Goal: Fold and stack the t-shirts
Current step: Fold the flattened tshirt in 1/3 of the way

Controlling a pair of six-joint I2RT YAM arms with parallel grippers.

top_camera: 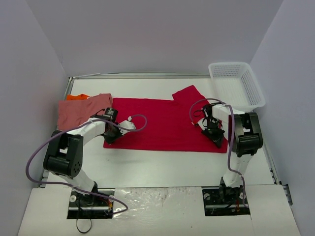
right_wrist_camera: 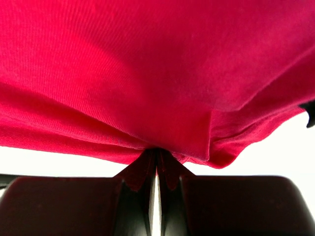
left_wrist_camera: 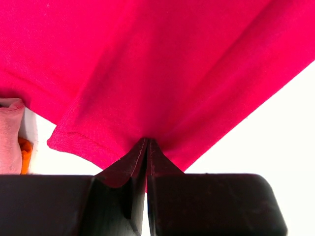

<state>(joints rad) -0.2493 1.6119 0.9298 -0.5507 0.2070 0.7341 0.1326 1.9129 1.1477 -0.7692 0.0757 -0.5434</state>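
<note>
The bright red t-shirt (top_camera: 165, 123) lies spread across the middle of the table, one sleeve sticking out at its back right. My left gripper (top_camera: 111, 135) is shut on its near left edge; the left wrist view shows the red cloth (left_wrist_camera: 162, 73) pinched between the closed fingertips. My right gripper (top_camera: 215, 133) is shut on its near right edge, with red cloth (right_wrist_camera: 157, 73) bunched over the closed fingertips. The folded salmon pink t-shirt (top_camera: 81, 110) lies at the back left, with the orange t-shirt (top_camera: 78, 97) peeking out behind it.
A white plastic mesh basket (top_camera: 236, 86) stands at the back right corner. The table's back rim (top_camera: 138, 76) runs behind the shirts. Cables loop off both arms above the cloth.
</note>
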